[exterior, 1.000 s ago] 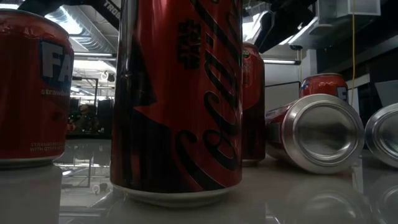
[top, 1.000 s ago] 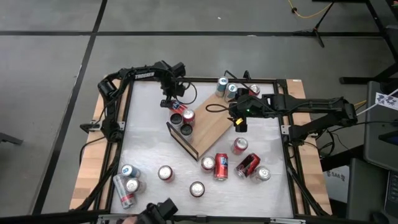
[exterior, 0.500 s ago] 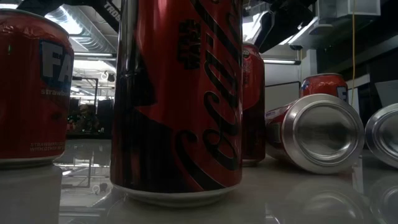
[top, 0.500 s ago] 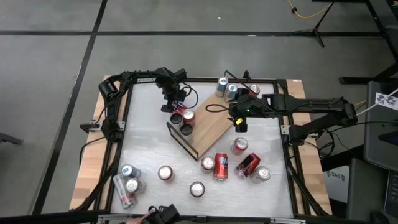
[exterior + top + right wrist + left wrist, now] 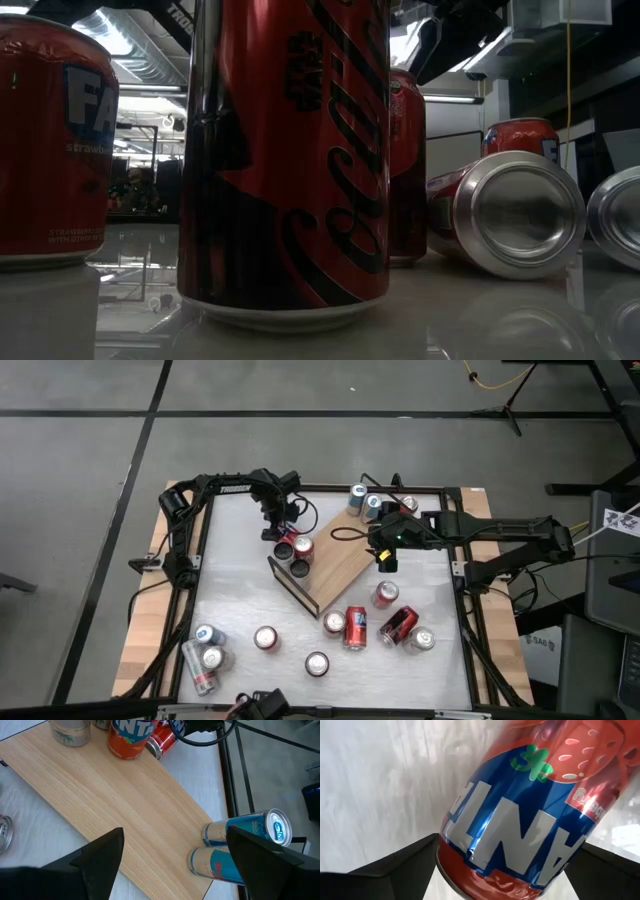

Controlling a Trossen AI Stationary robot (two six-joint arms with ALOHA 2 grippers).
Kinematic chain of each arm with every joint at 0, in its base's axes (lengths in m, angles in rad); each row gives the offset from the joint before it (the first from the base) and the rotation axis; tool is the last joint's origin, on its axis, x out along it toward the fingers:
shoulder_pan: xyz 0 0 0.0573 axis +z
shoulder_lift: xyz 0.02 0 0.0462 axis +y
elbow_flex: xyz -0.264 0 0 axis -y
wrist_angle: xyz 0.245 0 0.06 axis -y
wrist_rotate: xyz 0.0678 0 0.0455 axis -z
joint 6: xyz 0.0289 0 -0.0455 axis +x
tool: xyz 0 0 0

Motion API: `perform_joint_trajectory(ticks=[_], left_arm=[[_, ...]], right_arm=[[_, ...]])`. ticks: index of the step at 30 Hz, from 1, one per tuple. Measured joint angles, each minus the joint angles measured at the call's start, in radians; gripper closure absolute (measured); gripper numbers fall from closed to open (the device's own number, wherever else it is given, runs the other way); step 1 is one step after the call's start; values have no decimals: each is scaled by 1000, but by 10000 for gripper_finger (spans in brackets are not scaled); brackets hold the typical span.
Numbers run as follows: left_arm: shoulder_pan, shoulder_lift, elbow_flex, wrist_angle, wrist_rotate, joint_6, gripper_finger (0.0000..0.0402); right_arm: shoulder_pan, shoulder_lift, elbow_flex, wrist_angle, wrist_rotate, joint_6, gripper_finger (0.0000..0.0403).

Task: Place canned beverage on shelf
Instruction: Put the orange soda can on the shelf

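Note:
A red-and-blue strawberry can [image 5: 520, 820] lies on its side on the white tabletop, just off the left end of the light-wood shelf [image 5: 340, 565]. My left gripper [image 5: 281, 527] points down over it, open, one finger on each side of the can's body [image 5: 500, 870]. My right gripper [image 5: 385, 558] hangs open above the shelf's right part [image 5: 175, 865] with nothing between its fingers. Three cans [image 5: 296, 556] stand upright on the shelf's left end. My left gripper comes from above, its fingers [image 5: 395, 870] lying across the lying can at its body's two sides [image 5: 447, 862]. The can rests on the table. Whether the fingers touch it, I cannot tell.
Two more cans stand on the shelf's far right end, and one beside the shelf. Several stand or lie at the near right [image 5: 380, 622] and near left [image 5: 206, 652]. A black cable loop [image 5: 345, 535] hangs above the shelf. A Coca-Cola can [image 5: 285, 160] fills the low view.
My left gripper has come down over the lying can and turned a little, then kept still. The can has stayed where it was.

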State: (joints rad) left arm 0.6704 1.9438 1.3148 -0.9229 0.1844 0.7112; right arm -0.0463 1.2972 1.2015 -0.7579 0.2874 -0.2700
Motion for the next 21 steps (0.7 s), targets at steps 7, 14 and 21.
perform_joint_trajectory(ticks=[7, 14, 21], left_arm=[[-11, 0, 0, 34, -48, -3, 22], [-36, 0, 0, 39, -64, -3, 66], [-42, 0, 0, 40, -104, -27, 122]], right_arm=[[0, 0, 0, 0, -3, 0, 61], [0, 0, 0, 0, -11, 0, 61], [0, 0, 0, 0, -11, -1, 61]])
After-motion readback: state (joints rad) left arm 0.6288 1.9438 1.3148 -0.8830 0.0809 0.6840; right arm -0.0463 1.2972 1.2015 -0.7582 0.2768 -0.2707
